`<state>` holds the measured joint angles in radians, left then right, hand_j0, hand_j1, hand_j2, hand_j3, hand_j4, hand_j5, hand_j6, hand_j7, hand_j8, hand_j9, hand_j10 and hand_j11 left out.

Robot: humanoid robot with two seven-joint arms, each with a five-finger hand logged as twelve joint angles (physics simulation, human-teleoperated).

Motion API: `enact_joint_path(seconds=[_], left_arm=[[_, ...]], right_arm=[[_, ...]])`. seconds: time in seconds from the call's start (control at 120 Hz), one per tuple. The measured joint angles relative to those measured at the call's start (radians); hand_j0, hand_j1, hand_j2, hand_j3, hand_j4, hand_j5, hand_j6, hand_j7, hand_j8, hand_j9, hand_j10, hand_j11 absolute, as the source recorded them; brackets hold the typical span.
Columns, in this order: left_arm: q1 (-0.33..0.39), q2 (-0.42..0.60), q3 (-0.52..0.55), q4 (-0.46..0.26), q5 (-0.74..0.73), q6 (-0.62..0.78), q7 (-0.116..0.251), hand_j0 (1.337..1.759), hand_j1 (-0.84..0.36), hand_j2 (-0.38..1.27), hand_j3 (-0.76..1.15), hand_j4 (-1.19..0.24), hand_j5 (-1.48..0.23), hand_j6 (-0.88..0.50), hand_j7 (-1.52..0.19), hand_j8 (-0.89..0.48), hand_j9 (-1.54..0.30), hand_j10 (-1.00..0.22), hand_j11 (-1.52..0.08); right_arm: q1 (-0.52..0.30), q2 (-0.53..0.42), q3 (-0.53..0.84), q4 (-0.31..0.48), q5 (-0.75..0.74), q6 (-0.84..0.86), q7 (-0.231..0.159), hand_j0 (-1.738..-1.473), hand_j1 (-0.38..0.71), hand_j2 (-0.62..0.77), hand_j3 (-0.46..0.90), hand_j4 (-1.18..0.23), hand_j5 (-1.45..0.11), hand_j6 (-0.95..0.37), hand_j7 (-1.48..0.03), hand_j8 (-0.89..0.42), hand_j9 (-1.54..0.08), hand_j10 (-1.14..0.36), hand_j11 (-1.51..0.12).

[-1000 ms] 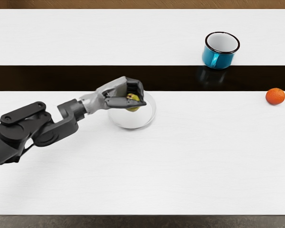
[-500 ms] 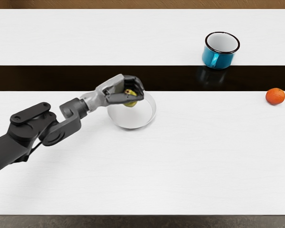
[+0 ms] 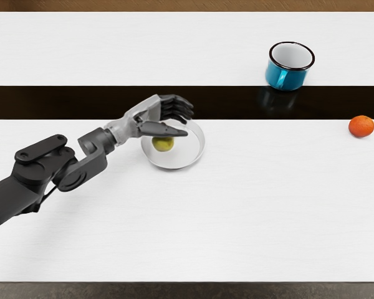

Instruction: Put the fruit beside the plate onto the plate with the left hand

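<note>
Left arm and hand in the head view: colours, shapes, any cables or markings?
The left arm is dark grey, built of chunky rounded links. A lighter silver-grey wrist section leads to the left hand, with black jointed fingers. No markings show.

The left hand (image 3: 159,118) hides the plate's (image 3: 188,158) rear rim.

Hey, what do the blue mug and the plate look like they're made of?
The blue mug looks like enamelled metal: glossy blue wall, white inside, dark rim. The plate could be glazed ceramic or plastic: smooth, white, slightly shiny; the render leaves it open.
</note>
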<state>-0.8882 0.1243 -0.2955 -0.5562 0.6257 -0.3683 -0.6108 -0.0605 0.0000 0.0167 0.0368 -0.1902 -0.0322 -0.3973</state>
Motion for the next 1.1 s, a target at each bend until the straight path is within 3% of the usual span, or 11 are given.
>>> enact_joint_path(seconds=[0.967, 1.1], left_arm=[[-0.001, -0.061, 0.002, 0.037, -0.052, 0.062, 0.0, 1.658, 0.26, 0.02, 0.0, -0.07, -0.09, -0.08, -0.09, -0.08, -0.09, -0.08, -0.09], [0.0, -0.08, 0.006, 0.044, -0.052, 0.062, 0.026, 1.658, 0.29, 0.01, 0.0, -0.05, -0.07, -0.05, -0.06, -0.05, -0.06, -0.05, -0.06]], right_arm=[[0.0, 0.0, 0.0, 0.0, 0.0, 0.0, 0.0, -1.658, -0.35, 0.0, 0.0, 0.0, 0.0, 0.0, 0.0, 0.0, 0.0, 0.0, 0.0], [0.0, 0.0, 0.0, 0.0, 0.0, 0.0, 0.0, -1.658, -0.35, 0.0, 0.0, 0.0, 0.0, 0.0, 0.0, 0.0, 0.0, 0.0, 0.0]])
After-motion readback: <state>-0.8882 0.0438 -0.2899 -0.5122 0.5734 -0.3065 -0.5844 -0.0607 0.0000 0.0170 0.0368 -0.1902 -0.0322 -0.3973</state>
